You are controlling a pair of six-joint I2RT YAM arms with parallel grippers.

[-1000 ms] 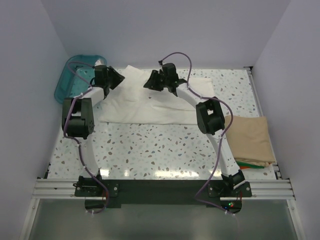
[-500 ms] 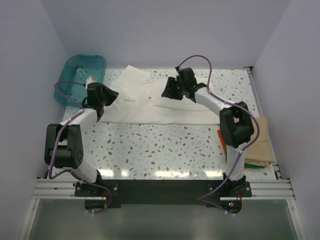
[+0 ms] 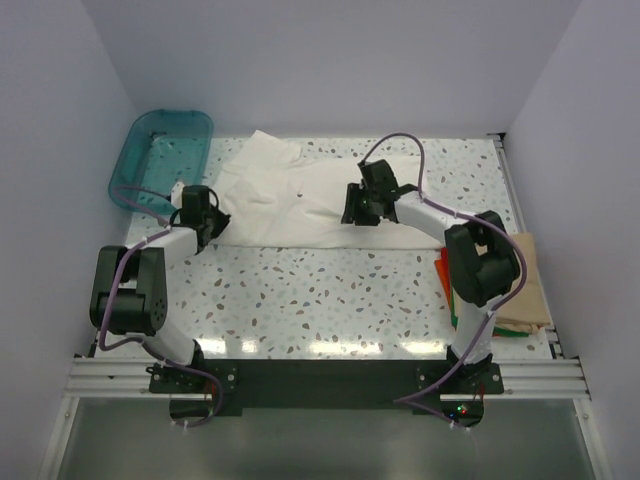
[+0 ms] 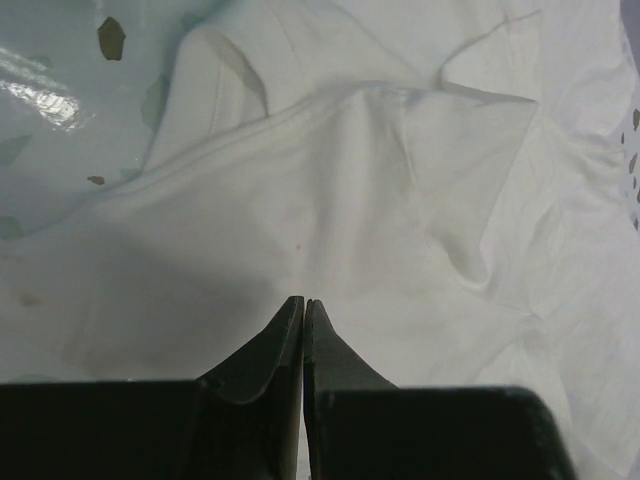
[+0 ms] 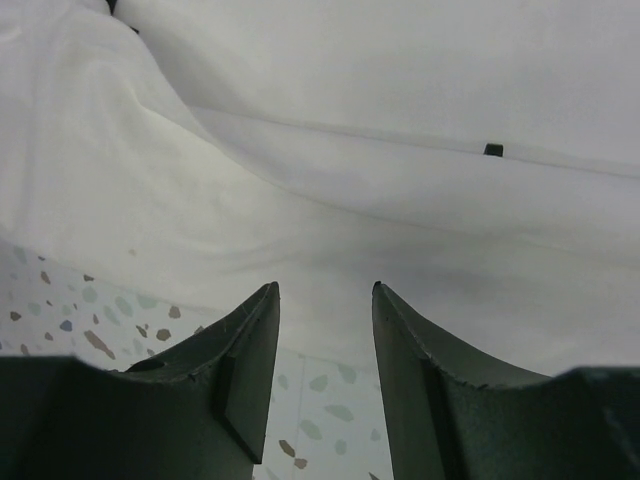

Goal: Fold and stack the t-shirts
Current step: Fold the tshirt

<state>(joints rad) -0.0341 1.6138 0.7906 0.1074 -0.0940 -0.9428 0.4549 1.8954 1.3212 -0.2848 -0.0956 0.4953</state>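
The off-white t-shirt (image 3: 290, 205) lies spread on the far middle part of the speckled desk (image 3: 330, 300), with one sleeve pointing to the far left. Near its middle it carries a tiny dark mark (image 3: 301, 189). The right wrist view shows this mark (image 5: 493, 150) at its top left edge, too small to read.

The left end effector (image 3: 208, 218) is low at the near left corner of this shirt. In its wrist view the two fingers (image 4: 285, 340) are pressed together almost without gap, and their tips touch the wrinkled cloth. It is not possible to tell if a fold is caught between them.

The right end effector (image 3: 358, 208) hangs over the near edge of the same shirt, right of the mark. Its fingers (image 5: 245, 350) stand clearly apart and hold nothing. Between them the white cloth and a little of the desk are visible.

The teal tub (image 3: 150, 150) stands at the far left corner, just beside the shirt's sleeve. At the right edge of the desk the tan t-shirt (image 3: 525, 285) lies folded on top of the orange-red t-shirt (image 3: 442, 270) and the green t-shirt (image 3: 500, 334), of which only edges show.
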